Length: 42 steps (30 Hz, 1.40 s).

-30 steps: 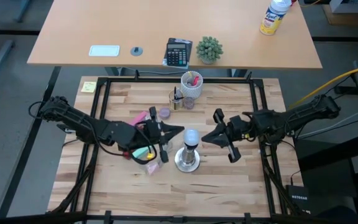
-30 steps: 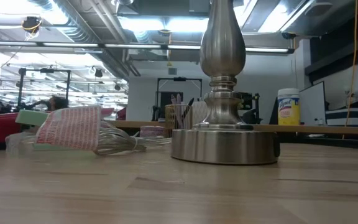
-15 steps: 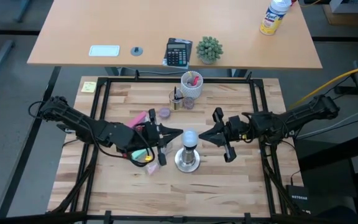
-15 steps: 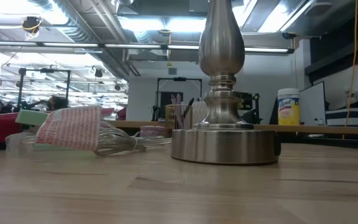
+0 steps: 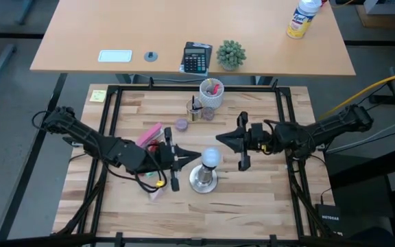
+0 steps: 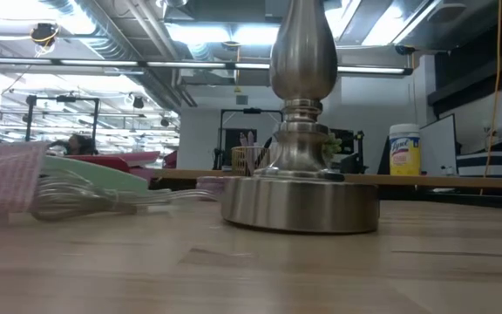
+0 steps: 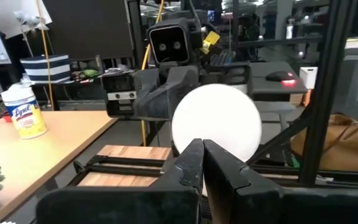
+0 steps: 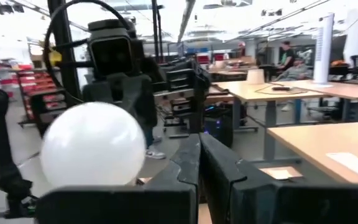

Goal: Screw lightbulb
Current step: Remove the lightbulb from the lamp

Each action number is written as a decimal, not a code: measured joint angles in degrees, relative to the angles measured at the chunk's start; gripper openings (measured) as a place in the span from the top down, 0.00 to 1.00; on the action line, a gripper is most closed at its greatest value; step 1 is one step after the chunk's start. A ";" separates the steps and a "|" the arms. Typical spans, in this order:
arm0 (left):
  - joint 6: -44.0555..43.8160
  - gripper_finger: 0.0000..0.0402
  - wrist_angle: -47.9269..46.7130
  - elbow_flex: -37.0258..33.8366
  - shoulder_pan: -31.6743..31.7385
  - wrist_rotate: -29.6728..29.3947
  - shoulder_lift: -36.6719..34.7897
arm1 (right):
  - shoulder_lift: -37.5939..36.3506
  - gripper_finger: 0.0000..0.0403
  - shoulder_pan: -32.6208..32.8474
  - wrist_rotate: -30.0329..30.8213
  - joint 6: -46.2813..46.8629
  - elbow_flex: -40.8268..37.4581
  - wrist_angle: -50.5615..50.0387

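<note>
High view shows the lightbulb (image 5: 212,157) sitting atop the silvery socket stand (image 5: 203,180) near the middle of the wooden table (image 5: 266,199), leaning a little toward the right arm. The left gripper (image 5: 196,158) points at the globe from one side, the right gripper (image 5: 218,140) past the back of it; both have fingers pressed together, holding nothing. Whether either tip touches the globe is hard to judge. Pink packaging (image 5: 148,134) lies beside the left arm.
</note>
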 joint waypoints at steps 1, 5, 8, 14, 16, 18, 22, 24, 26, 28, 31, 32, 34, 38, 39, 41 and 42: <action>0.00 0.99 0.05 0.00 -0.23 -0.20 0.00 | 0.01 0.96 0.01 0.33 -0.58 0.00 0.00; 0.84 0.99 0.03 0.00 -1.00 -3.41 0.00 | -0.25 0.96 0.06 0.90 -2.11 0.00 0.69; 2.42 0.99 0.04 0.00 -1.46 -6.65 -0.05 | -1.26 0.96 0.06 0.75 -2.07 0.00 0.87; 5.47 0.99 2.11 0.00 -1.53 -8.42 -0.15 | -3.81 0.96 0.13 -9.49 1.64 0.00 1.08; 6.38 0.99 3.04 0.00 -1.45 -8.78 -0.15 | -4.17 0.96 0.15 -13.76 4.05 0.00 1.24; 7.24 0.99 3.73 0.00 -1.42 -9.21 -0.19 | -4.14 0.96 0.17 -17.52 5.78 0.00 0.94; 8.46 0.99 4.47 0.00 -1.42 -9.43 -0.24 | -3.48 0.96 1.59 -19.34 8.45 0.00 0.68; 8.21 0.99 4.29 0.00 -1.37 -9.43 -0.24 | -2.64 0.96 2.64 -17.92 8.45 0.00 0.60; 8.09 0.99 4.27 0.00 -1.33 -9.43 -0.24 | -1.85 0.96 3.62 -16.54 8.35 -0.02 0.43; 7.80 0.99 4.30 0.00 -1.33 -9.43 -0.24 | -1.21 0.96 4.34 -14.64 7.76 -0.02 0.61; 6.59 0.99 4.14 0.00 -1.33 -9.42 -0.24 | -0.03 0.96 4.78 -11.56 7.12 -0.02 0.90; 6.18 0.99 3.93 0.00 -1.33 -9.42 -0.24 | 0.38 0.96 4.75 -11.13 7.11 -0.02 1.09; 5.19 0.99 2.96 0.00 -1.37 -9.42 -0.24 | 1.12 0.96 4.63 -11.03 7.12 -0.02 1.95; 3.14 0.99 1.32 0.00 -1.44 -9.41 -0.24 | 2.83 0.96 4.61 -10.73 6.93 -0.02 4.66; 2.85 0.99 1.04 0.00 -1.44 -9.41 -0.24 | 3.20 0.96 4.61 -10.14 6.90 -0.02 5.07; 2.33 0.99 1.00 0.00 -1.56 -9.20 -0.24 | 3.46 0.96 4.63 -8.40 6.54 -0.02 5.22; 2.28 0.99 1.04 0.00 -1.55 -8.74 -0.24 | 3.51 0.96 4.67 -7.55 6.47 -0.02 5.22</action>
